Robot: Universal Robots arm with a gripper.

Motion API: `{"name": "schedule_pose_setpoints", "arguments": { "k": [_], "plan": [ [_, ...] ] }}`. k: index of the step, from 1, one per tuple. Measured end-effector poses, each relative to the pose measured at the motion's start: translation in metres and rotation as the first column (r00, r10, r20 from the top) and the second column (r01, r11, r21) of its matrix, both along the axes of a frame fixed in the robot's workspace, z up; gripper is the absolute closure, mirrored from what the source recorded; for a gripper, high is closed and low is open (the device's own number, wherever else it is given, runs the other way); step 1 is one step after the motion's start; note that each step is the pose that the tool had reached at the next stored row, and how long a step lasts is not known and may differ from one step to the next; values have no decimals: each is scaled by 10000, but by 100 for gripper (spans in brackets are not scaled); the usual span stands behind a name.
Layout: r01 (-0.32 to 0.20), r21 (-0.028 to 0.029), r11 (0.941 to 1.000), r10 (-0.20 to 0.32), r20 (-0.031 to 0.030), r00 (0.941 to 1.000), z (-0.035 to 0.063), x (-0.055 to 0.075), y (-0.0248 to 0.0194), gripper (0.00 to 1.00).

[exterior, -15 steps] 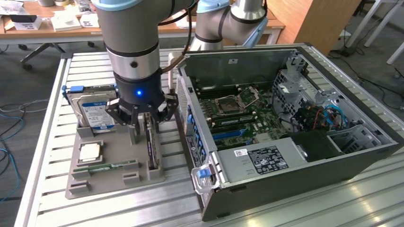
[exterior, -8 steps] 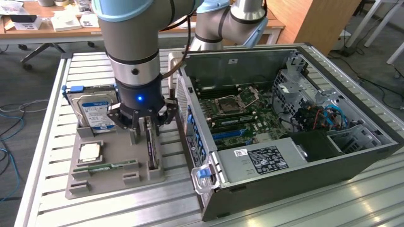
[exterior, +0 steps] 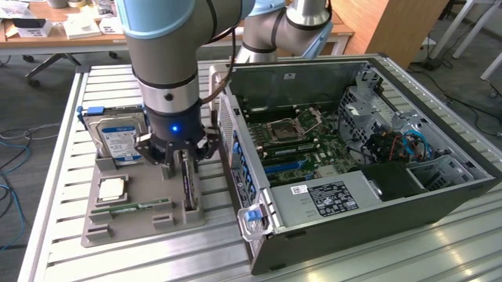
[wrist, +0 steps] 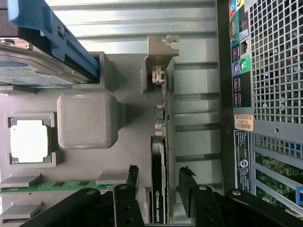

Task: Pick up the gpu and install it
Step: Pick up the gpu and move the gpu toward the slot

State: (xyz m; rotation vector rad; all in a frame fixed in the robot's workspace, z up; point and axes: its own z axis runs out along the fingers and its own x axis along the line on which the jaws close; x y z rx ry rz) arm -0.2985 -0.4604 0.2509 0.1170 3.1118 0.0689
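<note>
Bench [exterior: 157, 264]: slatted metal. A grey fixture tray [exterior: 126, 226] is set toward the exterior view's left, an open computer case [exterior: 330, 232] to its right.
Tray, left part: a hard drive [exterior: 117, 138] is stood in its slot. A processor [exterior: 112, 188] is laid flat and a memory stick [exterior: 133, 207] is stood on its long edge in front of it.
Tray, right edge: the gpu [exterior: 189, 191] is stood on its long edge in a slot, metal bracket [wrist: 161, 61] at one end, near the case's rear panel.
Hand [exterior: 182, 170]: lowered over the gpu, fingers [wrist: 132, 182] apart, one on each side of the card. A gap is seen at each face, so nothing is clamped.
Handling (judged): the card is taken as light, stiff and fragile. It is best gripped across the flat faces, clear of the bracket and contact edge.
Hidden: the card's lower edge is sunk in the fixture. The target slot on the motherboard [exterior: 298, 147] cannot be picked out with confidence; it is possibly among the blue connectors.
</note>
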Motion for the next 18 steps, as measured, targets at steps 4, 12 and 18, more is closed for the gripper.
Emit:
{"name": "schedule_pose_setpoints", "arguments": {
  "k": [4,12,18],
  "plan": [
    [0,0,10000,0,1,10000,-49,0,0,53],
    [0,0,10000,0,0,10000,-131,0,0,53],
    [1,-1,10000,-1,0,10000,-146,-2,0,53]
  ]
}}
